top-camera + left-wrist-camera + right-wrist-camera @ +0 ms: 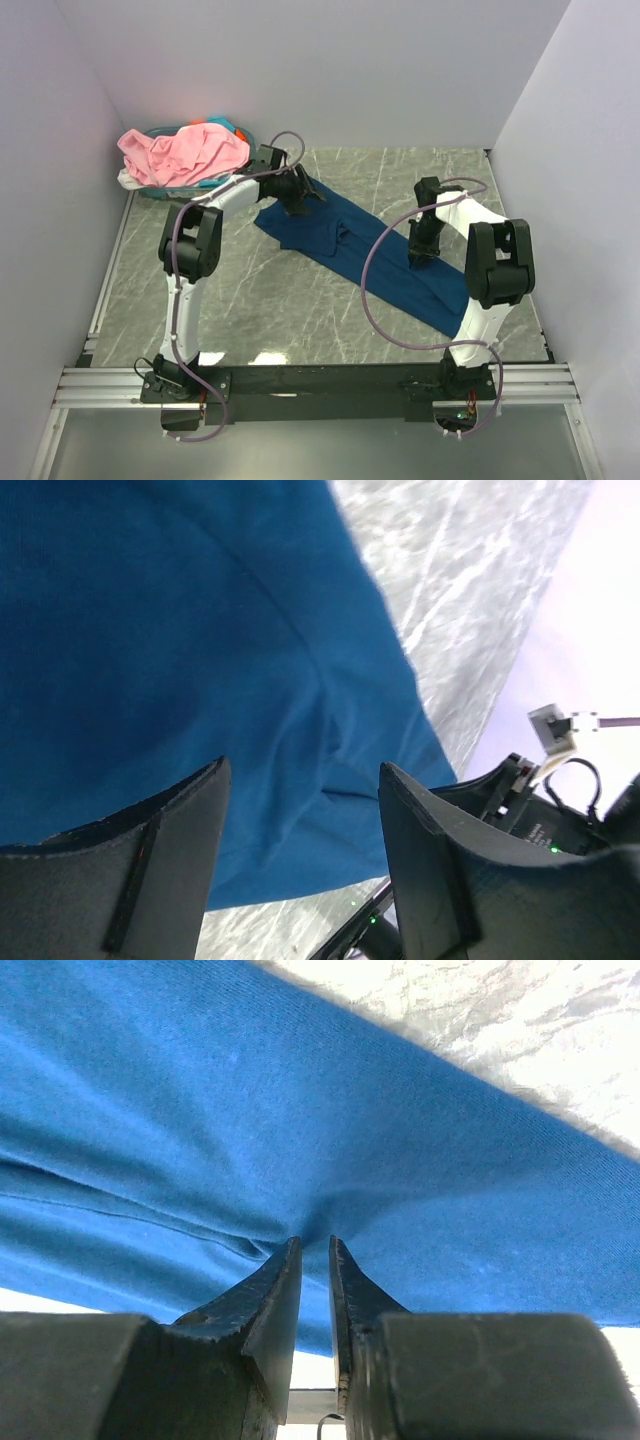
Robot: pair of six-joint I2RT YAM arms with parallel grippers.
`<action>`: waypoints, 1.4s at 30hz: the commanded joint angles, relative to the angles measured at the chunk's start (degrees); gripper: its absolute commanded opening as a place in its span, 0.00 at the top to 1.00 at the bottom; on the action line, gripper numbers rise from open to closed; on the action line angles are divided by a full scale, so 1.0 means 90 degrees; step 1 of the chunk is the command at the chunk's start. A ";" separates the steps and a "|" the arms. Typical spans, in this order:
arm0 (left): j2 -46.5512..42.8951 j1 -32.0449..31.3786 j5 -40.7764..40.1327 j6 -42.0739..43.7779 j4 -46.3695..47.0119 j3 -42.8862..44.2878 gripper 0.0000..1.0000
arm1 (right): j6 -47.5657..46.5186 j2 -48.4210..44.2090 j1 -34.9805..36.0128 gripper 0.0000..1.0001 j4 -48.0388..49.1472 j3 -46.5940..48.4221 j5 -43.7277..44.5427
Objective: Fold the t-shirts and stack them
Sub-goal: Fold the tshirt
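Note:
A dark blue t-shirt (340, 235) lies stretched out diagonally on the grey marble table. My left gripper (300, 200) is over its far left end. In the left wrist view the left gripper (302, 772) is open with the blue cloth (150, 630) beneath it and nothing between the fingers. My right gripper (421, 250) is on the shirt's right part. In the right wrist view the right gripper (314, 1243) is nearly shut at the blue cloth (300, 1110), with no fold pinched between the fingertips. A pink t-shirt (185, 152) is heaped in the basket, with pale cloth (128, 179) under it.
The teal basket (160, 129) stands at the far left corner against the wall. White walls close in the table on the left, back and right. Black arm hardware with a cable (545, 800) shows beyond the shirt's edge in the left wrist view.

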 commanded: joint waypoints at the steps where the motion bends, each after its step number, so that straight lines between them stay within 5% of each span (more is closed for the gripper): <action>1: 0.0139 -0.0045 0.0346 -0.0135 -0.0005 0.0135 0.33 | -0.0062 0.0120 0.0009 0.75 -0.0071 -0.0009 0.0124; 18: 0.1506 0.0082 0.0123 0.0597 -0.0367 0.1180 0.33 | 0.0113 0.0403 0.0253 0.76 0.0251 -0.0722 -0.0296; 34: 0.2600 0.0316 0.0875 0.1183 0.0922 0.2078 0.36 | 0.1070 0.0364 0.2040 0.77 0.0417 -0.0752 -0.1526; 42: 0.2708 0.0316 0.1246 0.0989 0.1488 0.2323 0.36 | 0.0944 0.0198 0.2353 0.77 0.0233 -0.0342 -0.1225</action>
